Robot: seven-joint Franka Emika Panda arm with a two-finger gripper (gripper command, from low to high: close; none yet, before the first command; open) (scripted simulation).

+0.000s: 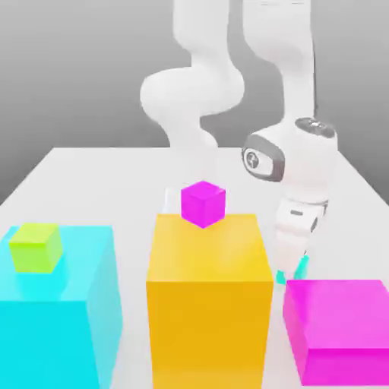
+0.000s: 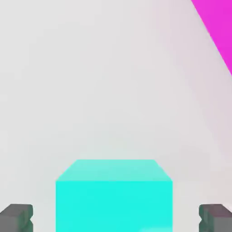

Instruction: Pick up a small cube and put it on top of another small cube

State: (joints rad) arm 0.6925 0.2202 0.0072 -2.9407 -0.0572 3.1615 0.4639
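Note:
The small teal cube rests on the white table, and my gripper stands open around it, with one dark fingertip on each side and a gap to the cube's faces. In the exterior view my gripper is lowered to the table just behind the large magenta block, and a sliver of the teal cube peeks out beside the fingers. The small lime-green cube sits on top of the large cyan block at the exterior view's left.
A large orange block stands in the middle with a small magenta cube on top. A large magenta block stands close in front of the gripper. The white table stretches behind them.

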